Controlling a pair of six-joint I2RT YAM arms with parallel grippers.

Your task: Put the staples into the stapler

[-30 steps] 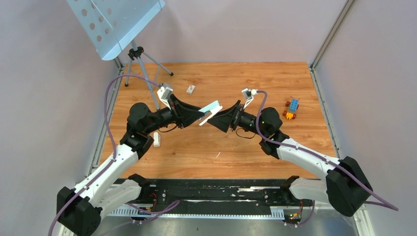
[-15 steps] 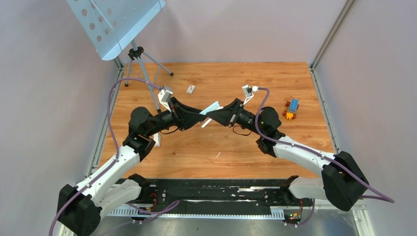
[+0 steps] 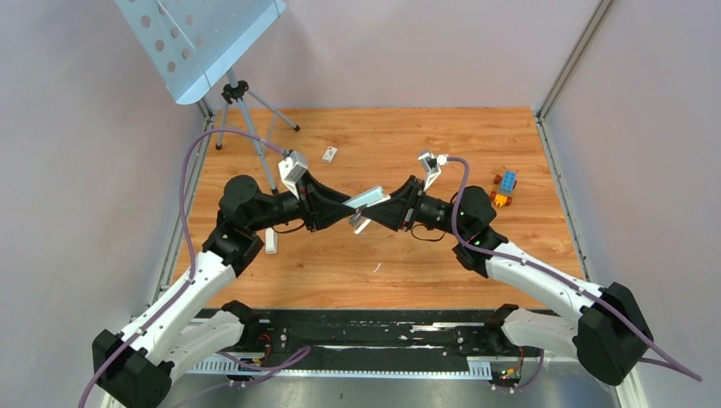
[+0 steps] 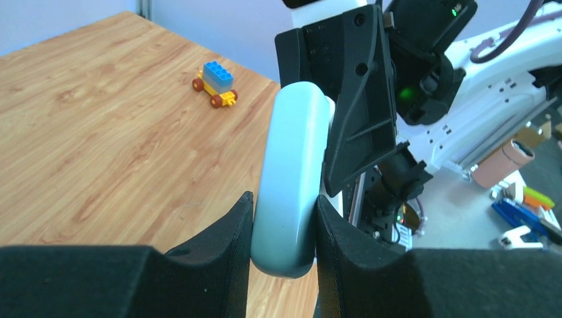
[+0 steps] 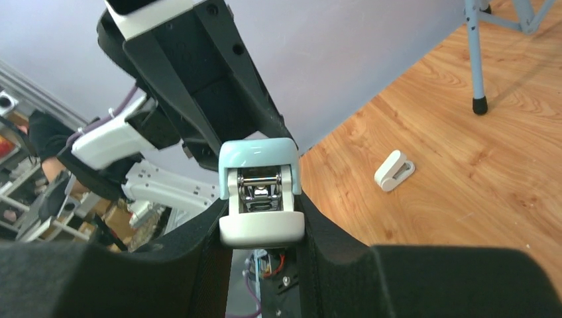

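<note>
Two grippers meet over the middle of the wooden table [image 3: 408,136], sharing the stapler [image 3: 367,199] in mid-air, clear of the boards. The left gripper [image 4: 283,222] pinches the pale blue top from both sides. The right gripper [image 5: 260,228] has its fingers pressed against the sides of the white base, with the metal channel facing its camera. Off to the right a toy-brick car [image 3: 504,188] sits on the table, and a small white box [image 3: 330,154] lies farther back.
</note>
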